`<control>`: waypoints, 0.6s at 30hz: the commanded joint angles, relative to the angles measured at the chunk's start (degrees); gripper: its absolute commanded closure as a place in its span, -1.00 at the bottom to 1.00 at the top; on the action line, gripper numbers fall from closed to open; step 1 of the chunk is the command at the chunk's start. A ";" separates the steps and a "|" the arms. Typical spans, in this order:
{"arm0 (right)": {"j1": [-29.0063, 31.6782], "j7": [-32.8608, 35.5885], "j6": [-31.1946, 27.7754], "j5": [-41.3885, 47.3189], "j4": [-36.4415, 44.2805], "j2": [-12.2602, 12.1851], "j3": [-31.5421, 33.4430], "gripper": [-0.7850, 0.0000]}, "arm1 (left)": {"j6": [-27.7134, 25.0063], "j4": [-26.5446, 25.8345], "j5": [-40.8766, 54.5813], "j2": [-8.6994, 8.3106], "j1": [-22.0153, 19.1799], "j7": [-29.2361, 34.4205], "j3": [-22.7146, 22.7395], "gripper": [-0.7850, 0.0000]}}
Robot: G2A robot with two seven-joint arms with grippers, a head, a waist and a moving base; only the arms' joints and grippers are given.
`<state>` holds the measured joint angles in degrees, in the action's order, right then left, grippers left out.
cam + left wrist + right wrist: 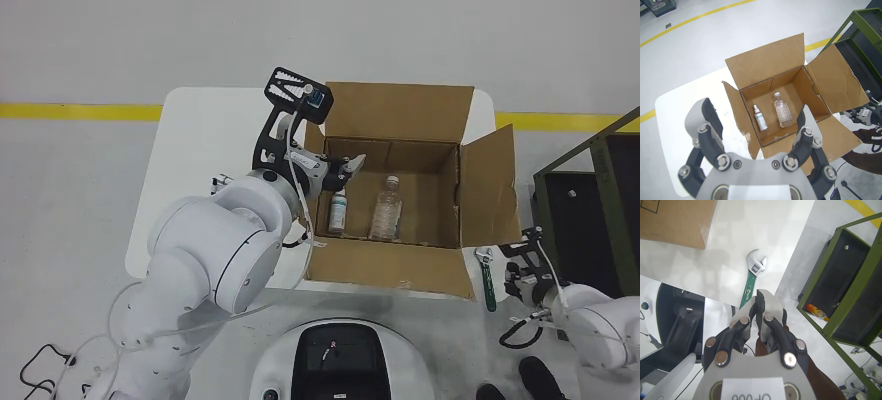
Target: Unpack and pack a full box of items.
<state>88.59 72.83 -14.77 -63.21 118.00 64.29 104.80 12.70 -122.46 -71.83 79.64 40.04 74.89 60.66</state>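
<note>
Box (pixel 398 110) sits open on the white table (pixel 200 150). My left gripper (pixel 756 106) hangs spread over the box's left wall. My right gripper (pixel 758 294), pressed together and empty, is off the box's right front corner, by a wrench (pixel 753 275). Inside the box lie a clear bottle (pixel 782 113) and a spray bottle (pixel 759 118).

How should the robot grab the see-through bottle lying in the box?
Probably best to grip the clear plastic bottle around its ribbed middle, coming straight down through the cardboard box's open top. It lies flat on the box floor, so fingers can close across its width. The walls block any sideways reach, and the spray bottle lies beside it, apart.
</note>
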 commanded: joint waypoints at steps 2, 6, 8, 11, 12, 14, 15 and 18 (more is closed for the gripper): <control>-1.45 1.03 1.74 1.31 -1.81 -0.07 -1.00 1.00 | 0.00 0.00 0.00 0.00 0.00 0.00 0.00 -1.00; -2.96 2.43 1.46 1.30 -3.41 -0.35 -1.96 0.97 | 0.00 0.00 0.00 0.00 0.00 0.00 0.00 -1.00; -3.24 2.25 0.55 -1.07 -3.56 -0.56 -2.72 0.87 | 0.00 0.00 0.00 0.00 0.00 0.00 0.00 -1.00; -3.17 1.71 1.28 -0.84 -3.99 -0.58 -3.87 0.72 | 0.00 0.00 0.00 0.00 0.00 0.00 0.00 -1.00; -3.13 1.76 1.39 -1.13 -4.14 -0.62 -4.14 0.67 | 0.00 0.00 0.00 0.00 0.00 0.00 0.00 -1.00; -3.18 1.47 1.77 -1.34 -4.60 -0.66 -4.65 0.57 | 0.00 0.00 0.00 0.00 0.00 0.00 0.00 -1.00; -3.27 1.26 1.83 -1.43 -4.76 -0.69 -4.90 0.54 | 0.00 0.00 0.00 0.00 0.00 0.00 0.00 -1.00; -3.52 1.00 1.83 -2.05 -5.28 -0.81 -5.60 0.47 | 0.00 0.00 0.00 0.00 0.00 0.00 0.00 -1.00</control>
<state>85.18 73.83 -12.95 -65.13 112.92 63.52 99.45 12.70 -122.46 -71.83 79.64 40.04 74.89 60.66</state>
